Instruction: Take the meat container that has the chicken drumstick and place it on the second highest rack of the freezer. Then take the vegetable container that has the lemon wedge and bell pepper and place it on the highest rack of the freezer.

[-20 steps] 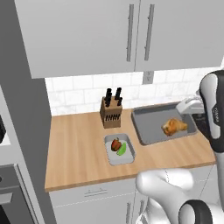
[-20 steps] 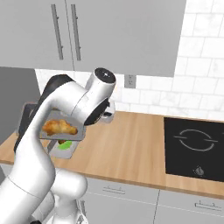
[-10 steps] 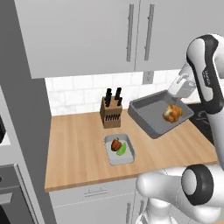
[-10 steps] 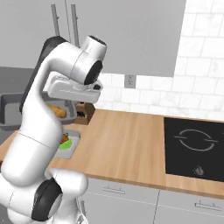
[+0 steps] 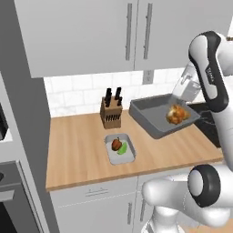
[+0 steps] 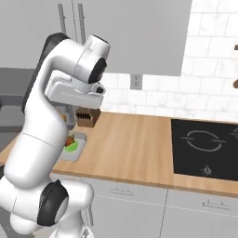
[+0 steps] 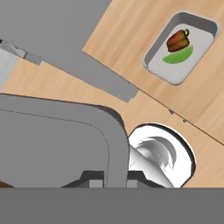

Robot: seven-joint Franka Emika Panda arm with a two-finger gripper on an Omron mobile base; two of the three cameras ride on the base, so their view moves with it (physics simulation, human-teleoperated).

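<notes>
gripper [image 5: 182, 93] pinching the rim of the meat tray [image 5: 152, 113], lifted with drumstick [image 5: 176, 114]; vegetable tray [image 5: 120, 149] on counter [image 5: 77, 150]; neither yet in the freezer.

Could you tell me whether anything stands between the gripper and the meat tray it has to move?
Nothing does. The gripper is shut on the rim of the meat tray, which hangs lifted and tilted above the counter with the drumstick inside. The vegetable tray sits apart on the counter.
</notes>
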